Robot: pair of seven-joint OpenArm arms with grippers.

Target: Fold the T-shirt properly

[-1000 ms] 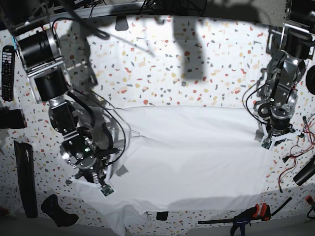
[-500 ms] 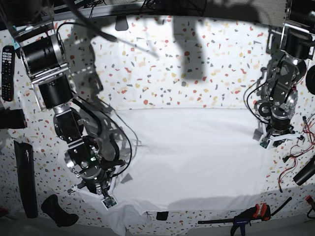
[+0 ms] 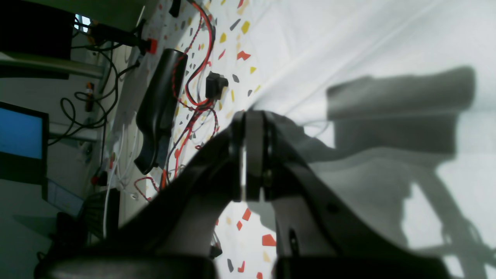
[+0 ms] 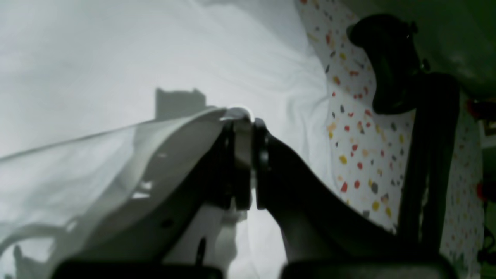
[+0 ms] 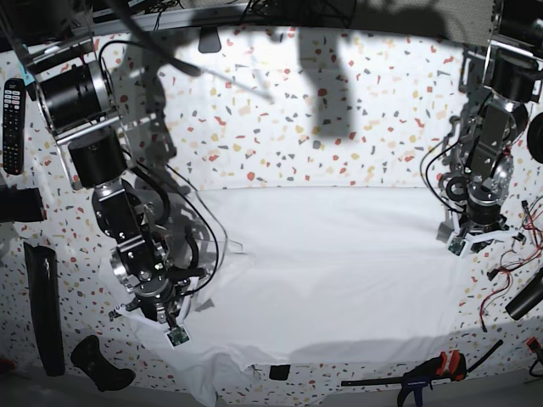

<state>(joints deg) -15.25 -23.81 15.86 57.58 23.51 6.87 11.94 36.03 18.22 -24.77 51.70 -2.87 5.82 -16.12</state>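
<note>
Speckled white table [image 5: 339, 110], no writing readable; your T-shirt [image 5: 339, 271] lies spread across its front half.
Right gripper [image 4: 243, 116] pinches a raised shirt edge; left gripper [image 3: 248, 116] is clamped together at the shirt's side edge.

remote control [image 5: 13, 125], bar clamp [image 5: 424, 374], red wires [image 3: 193, 77]

The T-shirt [image 5: 331, 271] is lying spread across the table [image 5: 339, 119], filling its near half; the far half is lying bare behind it; the right gripper [image 5: 161, 315] is sitting at the shirt's left near corner, the left gripper [image 5: 469, 242] at its right edge; a remote [image 5: 13, 114] is lying at the table's far left; a clamp [image 5: 424, 373] is resting in front of the shirt, to the right; wires [image 5: 509, 271] are trailing just right of the left gripper.
</note>
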